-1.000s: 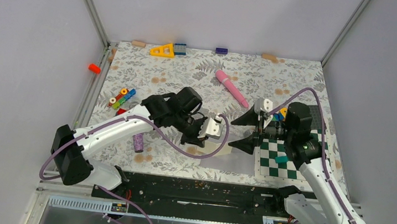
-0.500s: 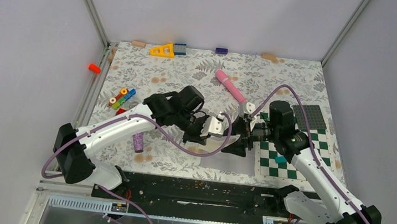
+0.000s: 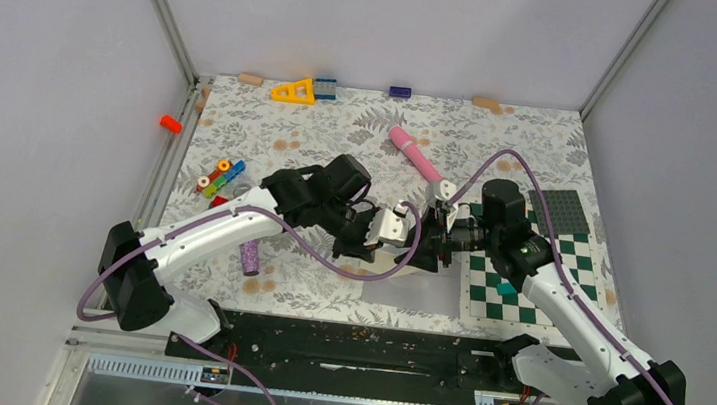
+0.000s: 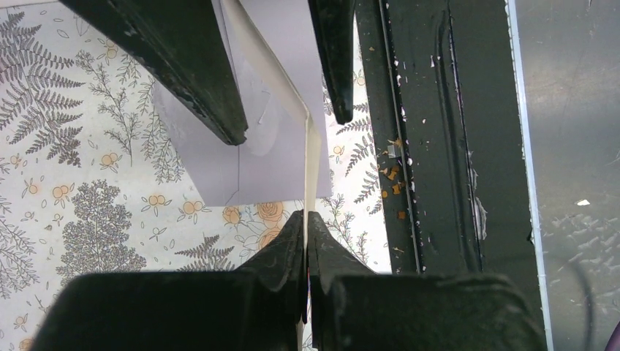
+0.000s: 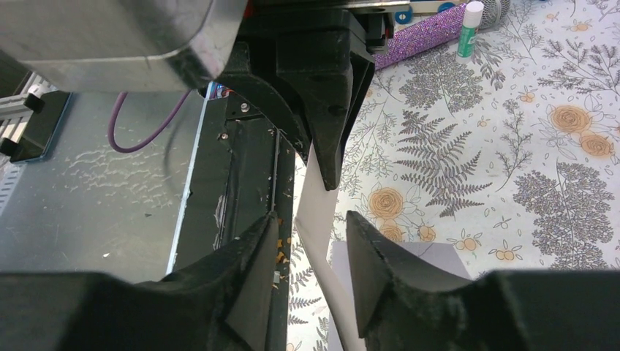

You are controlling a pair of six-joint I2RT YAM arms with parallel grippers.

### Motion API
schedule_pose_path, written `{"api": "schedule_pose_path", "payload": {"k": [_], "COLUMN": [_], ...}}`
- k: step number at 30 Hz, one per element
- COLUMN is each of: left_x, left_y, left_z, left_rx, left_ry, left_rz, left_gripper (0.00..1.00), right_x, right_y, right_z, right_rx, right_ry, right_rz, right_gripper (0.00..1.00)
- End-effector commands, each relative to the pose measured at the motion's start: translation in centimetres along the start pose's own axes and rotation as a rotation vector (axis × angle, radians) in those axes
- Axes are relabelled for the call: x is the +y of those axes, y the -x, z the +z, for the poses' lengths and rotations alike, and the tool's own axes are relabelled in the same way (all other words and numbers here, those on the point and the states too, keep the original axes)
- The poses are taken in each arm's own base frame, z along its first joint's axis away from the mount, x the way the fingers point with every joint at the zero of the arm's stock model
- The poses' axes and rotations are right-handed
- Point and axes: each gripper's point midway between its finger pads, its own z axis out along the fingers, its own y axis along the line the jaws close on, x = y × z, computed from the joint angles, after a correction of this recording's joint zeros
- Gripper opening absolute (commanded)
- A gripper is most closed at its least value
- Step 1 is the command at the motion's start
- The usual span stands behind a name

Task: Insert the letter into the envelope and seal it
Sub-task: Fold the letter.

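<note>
Robot lab test cell.
Grey walls point(image 3: 46, 79) and metal posts point(image 3: 161, 6) boxed in a floral table point(image 3: 342, 125); two arms point(image 3: 211, 227) stood bolted to a black rail point(image 3: 359, 348), toys point(image 3: 294, 90) strewn around.

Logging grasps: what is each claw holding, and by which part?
Left claw pinches the letter by its edge; right claw straddles it, open, holding nothing.

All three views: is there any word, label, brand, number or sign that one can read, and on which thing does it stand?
No text can be read in any view.
envelope: plain, no writing on the part that shows.
letter, pinched by the left gripper: only a blank edge shows.
green and white stick: any label is too small to read.
</note>
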Motion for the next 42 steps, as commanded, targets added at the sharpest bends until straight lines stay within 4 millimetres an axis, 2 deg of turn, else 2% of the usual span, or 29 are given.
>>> {"api": "schedule_pose_path", "payload": {"k": [1, 5, 11, 16, 17, 19, 20, 23, 25, 27, 28, 30, 31, 32, 33, 34, 36, 37, 39, 42], "left_x": [0.7, 0.7, 0.7, 0.7, 0.7, 0.7, 0.7, 0.8, 0.7, 0.7, 0.7, 0.7, 0.7, 0.7, 0.7, 0.7, 0.7, 0.7, 0.7, 0.7], "left_y": [2.3, 2.4, 2.4, 2.4, 2.4, 2.4, 2.4, 2.4, 2.3, 2.3, 2.2, 2.2, 2.2, 2.2, 2.2, 2.2, 2.2, 2.1, 2.1, 2.1], "left_z": [-0.5, -0.6, -0.8, -0.9, -0.9, -0.9, -0.9, -1.0, -1.1, -1.1, -1.1, -1.2, -1.2, -1.2, -1.2, -1.1, -1.1, -1.1, -1.1, -1.2], "left_rx": [-0.057, -0.059, -0.061, -0.06, -0.061, -0.06, -0.06, -0.064, -0.066, -0.067, -0.066, -0.066, -0.066, -0.065, -0.066, -0.065, -0.064, -0.063, -0.062, -0.064], "left_ry": [0.025, 0.027, 0.032, 0.037, 0.037, 0.038, 0.04, 0.049, 0.053, 0.056, 0.055, 0.057, 0.057, 0.058, 0.057, 0.057, 0.056, 0.057, 0.059, 0.06], "left_rz": [0.038, 0.038, 0.04, 0.041, 0.042, 0.042, 0.044, 0.05, 0.051, 0.052, 0.053, 0.055, 0.054, 0.054, 0.055, 0.054, 0.056, 0.056, 0.057, 0.058], "left_gripper": [0.0, 0.0, 0.0, 0.0, 0.0, 0.0, 0.0, 0.0, 0.0, 0.0, 0.0, 0.0, 0.0, 0.0, 0.0, 0.0, 0.0, 0.0, 0.0, 0.0], "right_x": [-0.2, -0.1, 0.2, 0.3, 0.4, 0.5, 0.5, 0.3, 0.2, 0.0, -0.1, -0.2, -0.3, -0.3, -0.2, -0.2, 0.0, 0.0, -0.1, -0.4], "right_y": [0.7, 0.5, 0.0, 0.2, 0.2, 0.2, 0.2, 0.0, -0.2, -0.2, -0.3, -0.2, -0.1, -0.1, 0.0, 0.0, 0.1, 0.2, 0.2, 0.2], "right_z": [0.4, 0.5, 0.4, 0.3, 0.3, 0.2, 0.1, -0.2, -0.4, -0.6, -0.6, -0.7, -0.7, -0.8, -0.8, -0.8, -1.0, -1.1, -1.3, -1.8], "right_rx": [-0.014, -0.007, 0.011, 0.009, 0.01, 0.019, 0.022, 0.037, 0.042, 0.042, 0.041, 0.039, 0.037, 0.036, 0.033, 0.031, 0.03, 0.029, 0.03, 0.03], "right_ry": [0.001, 0.007, 0.012, 0.015, 0.017, 0.018, 0.011, -0.013, -0.029, -0.037, -0.037, -0.039, -0.04, -0.039, -0.036, -0.034, -0.033, -0.037, -0.048, -0.064], "right_rz": [-0.024, -0.023, -0.03, -0.03, -0.029, -0.034, -0.041, -0.066, -0.08, -0.082, -0.077, -0.068, -0.064, -0.062, -0.063, -0.064, -0.071, -0.077, -0.085, -0.091], "right_gripper": [0.43, 0.32, 0.0, 0.0, 0.05, 0.41, 0.49, 0.5, 0.45, 0.37, 0.3, 0.09, 0.01, 0.0, 0.01, 0.12, 0.46, 0.54, 0.57, 0.55]}}
